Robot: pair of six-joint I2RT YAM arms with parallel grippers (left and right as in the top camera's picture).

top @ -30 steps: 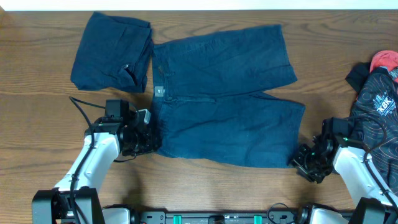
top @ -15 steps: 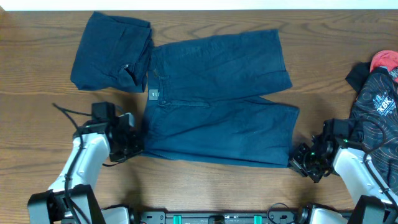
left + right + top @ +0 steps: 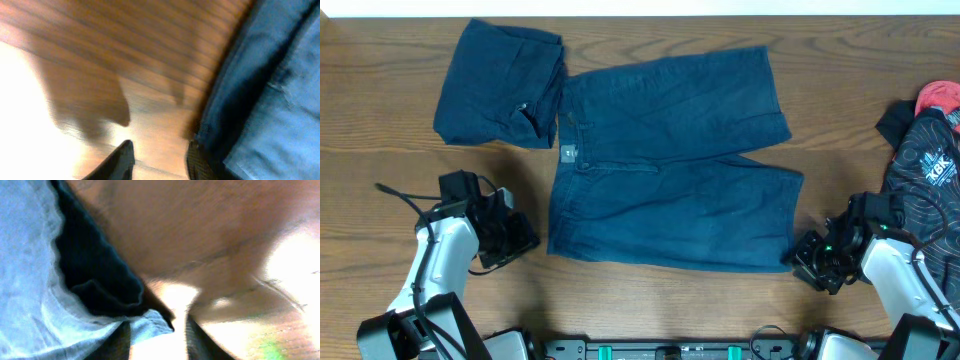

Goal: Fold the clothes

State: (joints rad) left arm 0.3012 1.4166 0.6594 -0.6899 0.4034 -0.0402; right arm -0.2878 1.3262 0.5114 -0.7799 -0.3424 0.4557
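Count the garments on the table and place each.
3: folded navy garment upper left; blue shorts spread at centre; black-and-pink sportswear heap at right edge, possibly several pieces.

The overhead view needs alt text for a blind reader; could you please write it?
Dark blue shorts lie flat on a wooden table, with the left gripper and right gripper by their near corners. A folded navy garment sits far left by the waistband, black-and-pink sportswear at the right edge.

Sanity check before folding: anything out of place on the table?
Nothing damaged or spilled. Only oddity: the folded navy garment crowds the shorts at their waistband, its corner touching or overlapping them.
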